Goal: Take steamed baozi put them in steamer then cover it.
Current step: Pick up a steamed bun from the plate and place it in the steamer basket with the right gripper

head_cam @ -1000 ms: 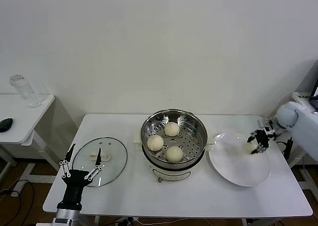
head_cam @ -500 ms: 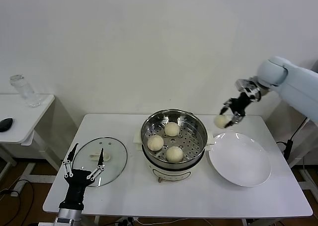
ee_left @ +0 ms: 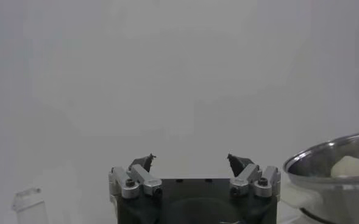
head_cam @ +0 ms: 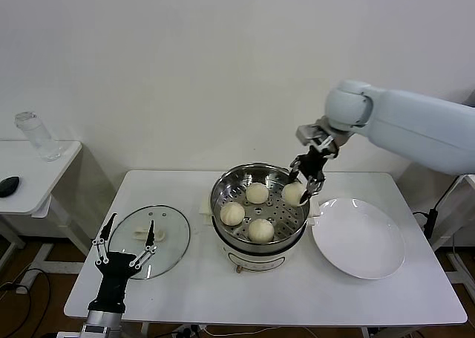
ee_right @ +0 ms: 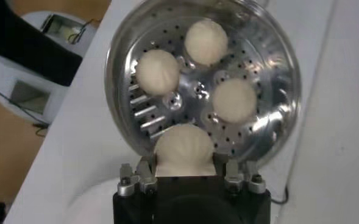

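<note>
A plain off-white wall fills the back. A white rectangular table stands before it. Beside it, a smaller white side table carries a clear glass jar and a dark rounded object. Brown floor shows beneath.

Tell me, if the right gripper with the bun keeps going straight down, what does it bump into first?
Probably the steamer's holey tray. The right gripper holds a baozi above a bare spot, beside three other baozi.

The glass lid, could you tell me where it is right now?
In the head view the cover lies flat on the table's left side, beside the steamer, just beyond the open left gripper.
</note>
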Tool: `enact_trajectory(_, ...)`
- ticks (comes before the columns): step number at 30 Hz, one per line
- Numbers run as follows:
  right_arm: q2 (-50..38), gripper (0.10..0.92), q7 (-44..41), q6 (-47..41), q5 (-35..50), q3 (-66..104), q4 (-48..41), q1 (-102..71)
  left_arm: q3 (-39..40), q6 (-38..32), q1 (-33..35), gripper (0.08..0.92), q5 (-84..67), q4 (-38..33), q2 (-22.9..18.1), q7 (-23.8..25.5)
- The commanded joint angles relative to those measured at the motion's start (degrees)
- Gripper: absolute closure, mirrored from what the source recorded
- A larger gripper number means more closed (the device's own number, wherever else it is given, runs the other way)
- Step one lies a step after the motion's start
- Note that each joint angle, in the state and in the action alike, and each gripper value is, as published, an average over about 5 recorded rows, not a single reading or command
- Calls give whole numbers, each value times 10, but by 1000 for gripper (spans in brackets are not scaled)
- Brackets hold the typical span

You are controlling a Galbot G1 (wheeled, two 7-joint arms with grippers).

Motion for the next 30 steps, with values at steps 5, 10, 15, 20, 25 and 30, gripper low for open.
enact_trajectory(5,71,380,30,-14,-30,-29,-31,-36,-2,0,0,177,-1,1,0,0)
enact_trajectory(10,85,381,31,-12,-42,-21,-55,-56,-6,-1,1,177,-1,2,-1,-1)
enact_trajectory(15,90,381,25,-8,-57,-20,-70,-66,-8,-2,1,177,-1,1,-2,-1)
enact_trajectory(20,90,380,21,-5,-65,-20,-74,-67,-8,-3,1,177,-1,1,-2,-1)
enact_trajectory(25,90,356,20,-5,-67,-17,-77,-71,-10,-3,2,177,-2,0,-3,-1)
enact_trajectory(30,86,252,25,-5,-61,-6,-69,-73,-12,-4,2,177,-2,1,-3,-1)
